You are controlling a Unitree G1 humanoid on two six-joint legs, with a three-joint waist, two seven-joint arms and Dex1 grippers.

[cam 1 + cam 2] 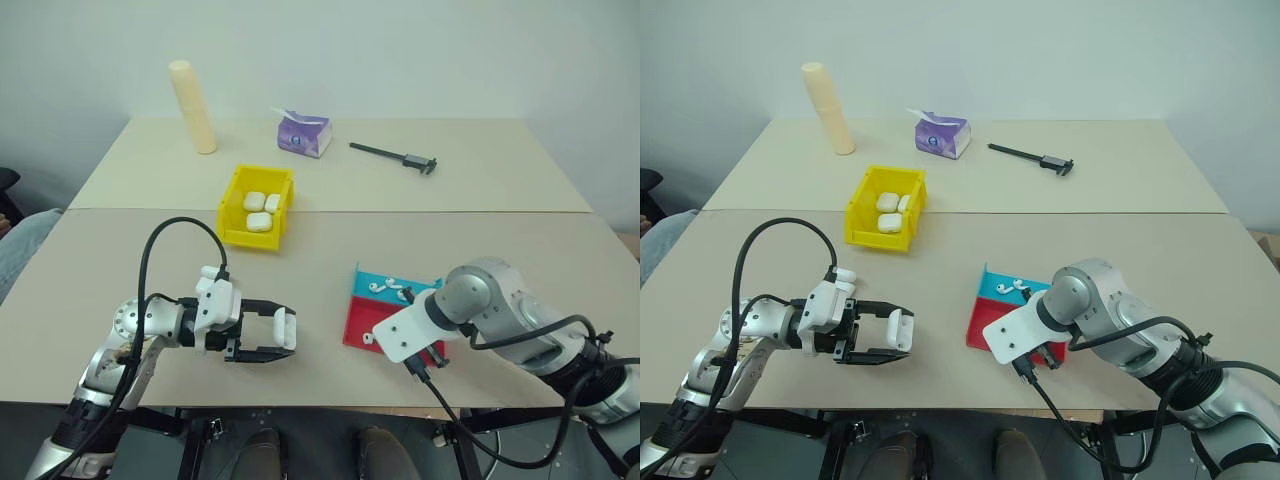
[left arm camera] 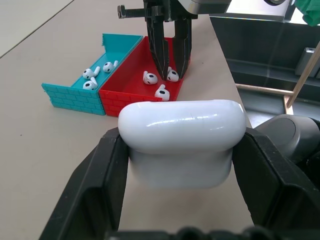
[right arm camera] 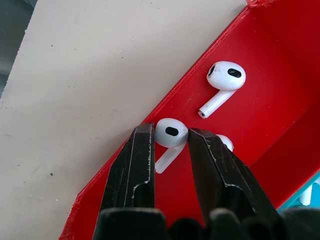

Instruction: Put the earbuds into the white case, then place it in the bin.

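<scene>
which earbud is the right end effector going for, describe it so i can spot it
Find the red-and-teal tray at the table's near right. In its red half lie three earbuds; the one by the outer wall sits between the right end effector's fingers, while the others lie free.

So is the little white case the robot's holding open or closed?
Open. The glossy white rounded plastic case sits between the left tool's black fingers with its lid swung open.
</scene>
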